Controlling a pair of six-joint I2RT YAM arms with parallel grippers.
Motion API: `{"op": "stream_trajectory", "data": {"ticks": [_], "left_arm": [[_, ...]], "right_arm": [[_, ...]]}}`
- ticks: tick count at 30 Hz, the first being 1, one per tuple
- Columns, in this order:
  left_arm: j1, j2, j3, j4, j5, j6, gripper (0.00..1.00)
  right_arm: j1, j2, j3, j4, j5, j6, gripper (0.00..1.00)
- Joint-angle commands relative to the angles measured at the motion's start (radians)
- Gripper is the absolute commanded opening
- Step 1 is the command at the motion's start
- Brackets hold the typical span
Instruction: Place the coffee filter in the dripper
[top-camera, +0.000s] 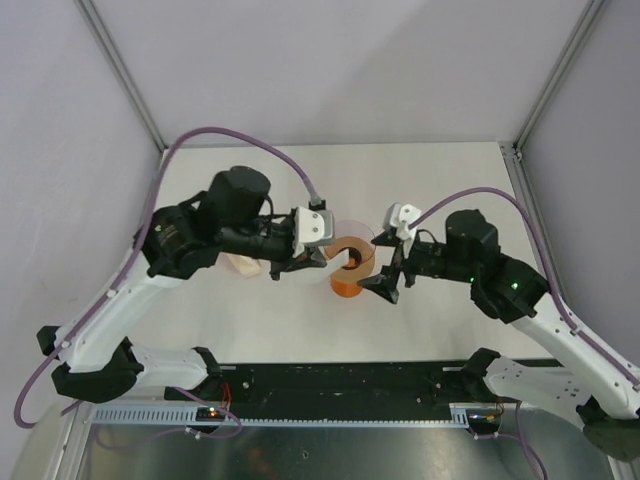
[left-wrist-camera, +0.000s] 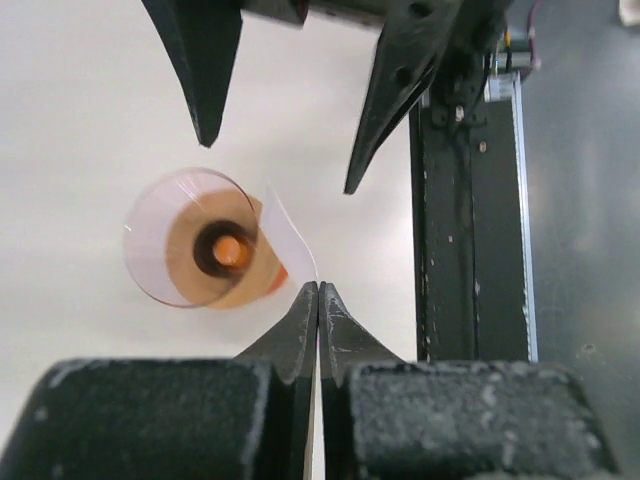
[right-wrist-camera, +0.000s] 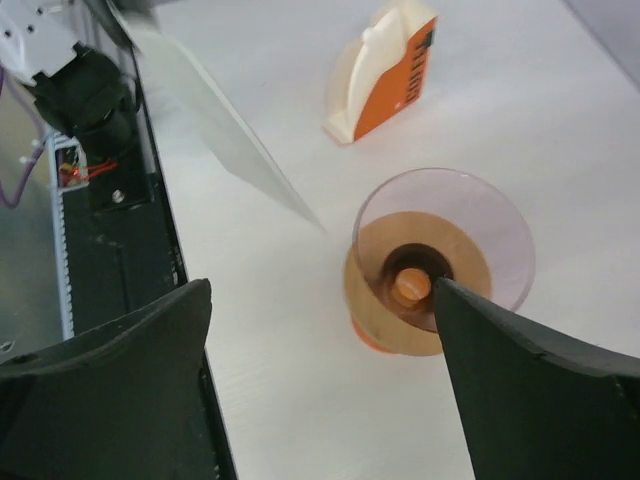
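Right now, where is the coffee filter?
In the left wrist view, the coffee filter is pinched in the shut left fingers, just right of the dripper, not inside it.

Coffee filter (right-wrist-camera: 215, 130): thin white paper, seen edge-on, pinched in the closed tips of the left gripper (left-wrist-camera: 318, 292). Dripper (left-wrist-camera: 190, 238): translucent pinkish-orange funnel, upright, just beside those tips, filter outside it.

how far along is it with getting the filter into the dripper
Done: one filter is held in the air, pinched at its edge by the shut left gripper. In hand: it hangs beside the dripper, with the right gripper open around the rim. Left: the dripper is empty, so the filter has yet to be lowered in and released.
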Motion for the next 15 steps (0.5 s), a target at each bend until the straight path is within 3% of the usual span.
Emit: {"op": "stream_trajectory", "data": {"ticks": [1, 7, 11, 15], "left_arm": [[0.004, -0.005, 0.148, 0.059, 0.064, -0.042, 0.00], [0.004, 0.009, 0.214, 0.058, 0.136, -0.057, 0.00], [0.004, 0.015, 0.231, 0.058, 0.160, -0.060, 0.00], [0.003, 0.023, 0.245, 0.059, 0.163, -0.062, 0.00]], "right_arm": [[-0.137, -0.074, -0.048, 0.210, -0.231, 0.128, 0.98], [-0.172, -0.063, -0.059, 0.423, -0.396, 0.230, 0.99], [-0.156, -0.031, -0.060, 0.510, -0.419, 0.268, 0.99], [-0.122, 0.007, -0.059, 0.588, -0.462, 0.289, 0.86]]}}
